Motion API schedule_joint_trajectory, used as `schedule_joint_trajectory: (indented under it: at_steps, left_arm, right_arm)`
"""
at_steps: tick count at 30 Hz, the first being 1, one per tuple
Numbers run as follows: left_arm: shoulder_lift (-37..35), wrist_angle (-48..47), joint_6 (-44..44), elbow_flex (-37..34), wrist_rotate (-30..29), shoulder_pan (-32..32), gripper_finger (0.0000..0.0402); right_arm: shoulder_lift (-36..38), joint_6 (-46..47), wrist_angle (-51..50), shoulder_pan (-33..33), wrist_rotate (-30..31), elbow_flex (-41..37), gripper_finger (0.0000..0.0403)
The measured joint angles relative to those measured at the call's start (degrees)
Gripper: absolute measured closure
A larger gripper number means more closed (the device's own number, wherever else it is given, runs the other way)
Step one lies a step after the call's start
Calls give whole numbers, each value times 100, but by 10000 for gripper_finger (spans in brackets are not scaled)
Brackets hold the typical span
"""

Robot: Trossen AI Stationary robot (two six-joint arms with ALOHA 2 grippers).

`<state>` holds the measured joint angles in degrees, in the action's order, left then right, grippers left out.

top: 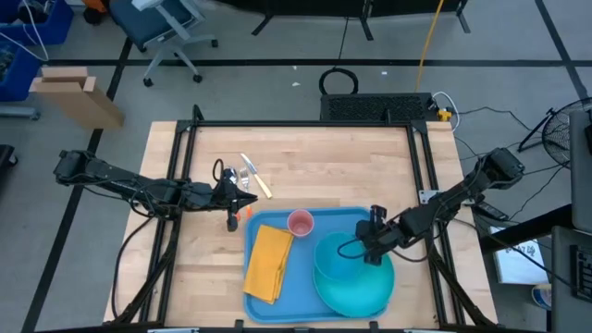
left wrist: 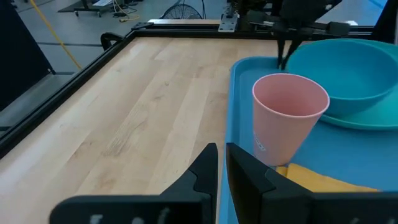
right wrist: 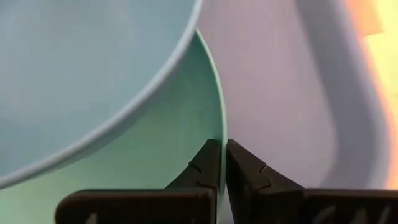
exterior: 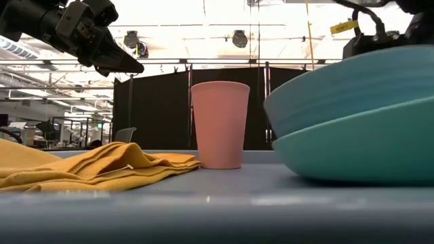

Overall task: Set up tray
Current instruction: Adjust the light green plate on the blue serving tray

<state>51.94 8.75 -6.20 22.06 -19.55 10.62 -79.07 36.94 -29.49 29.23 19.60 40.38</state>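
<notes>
Right gripper pinches the plate's rim, fingers pressed on it, bowl on top. Left gripper hovers closed beside the tray near the cup. Napkin lies on the tray.

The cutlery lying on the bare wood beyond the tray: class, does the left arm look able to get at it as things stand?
Probably yes. The left gripper hangs just beside the cutlery, fingers closed, with nothing between them. The pink cup and tray lie to the other side, and the right gripper is busy at the plate.
</notes>
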Motion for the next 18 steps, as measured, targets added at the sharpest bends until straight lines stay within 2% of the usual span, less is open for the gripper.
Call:
schedule_joint_trajectory:
  at_steps: [10, 18]
  left_arm:
    - [0, 0, -2, 0, 2, 1, 364]
    - [0, -7, -7, 0, 4, 1, 364]
  right_arm:
    - [-7, -302, -94, -150, 747, -4, 400]
    - [-2, -338, -112, -150, 734, -15, 379]
